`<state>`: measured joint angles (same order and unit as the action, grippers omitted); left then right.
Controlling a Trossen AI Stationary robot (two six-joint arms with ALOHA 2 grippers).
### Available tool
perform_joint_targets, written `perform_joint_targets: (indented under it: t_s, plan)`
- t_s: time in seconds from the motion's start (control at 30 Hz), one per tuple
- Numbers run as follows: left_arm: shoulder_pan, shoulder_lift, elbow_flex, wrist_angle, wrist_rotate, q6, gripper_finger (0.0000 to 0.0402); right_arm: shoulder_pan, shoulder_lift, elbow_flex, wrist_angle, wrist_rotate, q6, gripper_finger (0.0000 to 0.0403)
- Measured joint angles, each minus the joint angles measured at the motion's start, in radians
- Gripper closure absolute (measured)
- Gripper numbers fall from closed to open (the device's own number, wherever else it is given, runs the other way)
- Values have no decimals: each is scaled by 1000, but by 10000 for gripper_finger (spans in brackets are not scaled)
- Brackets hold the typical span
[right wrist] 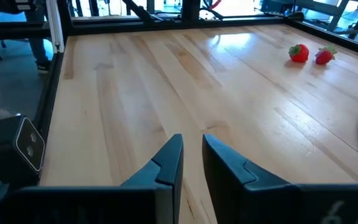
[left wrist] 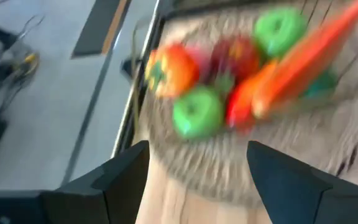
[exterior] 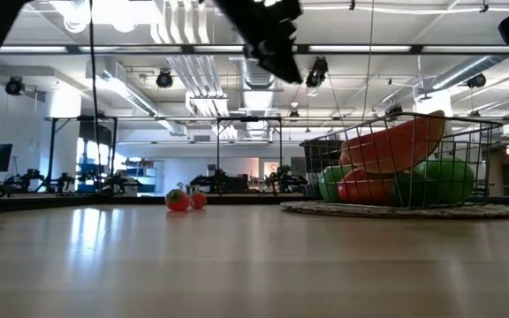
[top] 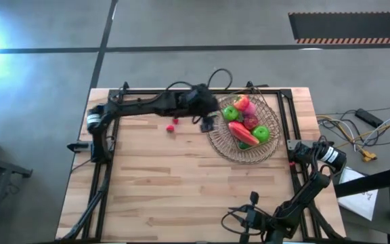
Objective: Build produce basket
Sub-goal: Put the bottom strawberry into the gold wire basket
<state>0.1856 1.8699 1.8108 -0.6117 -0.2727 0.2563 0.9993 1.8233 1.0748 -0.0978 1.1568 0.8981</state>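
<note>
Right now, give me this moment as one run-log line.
left gripper: open, empty, beside basket | right gripper: shut, parked | two strawberries: on table | other produce: in basket

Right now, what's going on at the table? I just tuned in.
The left gripper hangs open and empty just beside the basket, which already holds green apples, a tomato, a peach and a watermelon slice. Two strawberries lie loose on the table, left of the basket. The right gripper waits near the front edge, shut and empty.
</note>
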Motion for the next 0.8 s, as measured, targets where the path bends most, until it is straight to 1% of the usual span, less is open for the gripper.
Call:
perform_joint_targets:
  t_s: [0.1,0.23,0.37,0.47,0.57,0.67,0.73,0.8]
  plan:
    - [-2,-123,-204,36,-49,-12,147,-1,0,-1,0,22,-1,351]
    - [-11,-309,-534,162,-58,-83,147,-5,0,0,-1,36,-18,351]
    - [-53,-502,-845,291,-56,-152,147,-15,0,-1,-1,62,-47,351]
    - [-103,-636,-1047,373,-27,-203,147,-31,0,-1,-1,105,-62,351]
    - [-157,-746,-1219,466,-15,-284,147,-55,0,-1,-1,111,-86,351]
    - [-190,-823,-1362,583,-26,-329,147,-83,0,-2,-1,111,-105,351]
    - [-197,-851,-1451,675,-57,-352,147,-100,0,-2,-2,107,-108,351]
    - [-196,-861,-1528,773,-119,-354,147,-114,0,-2,-1,102,-112,351]
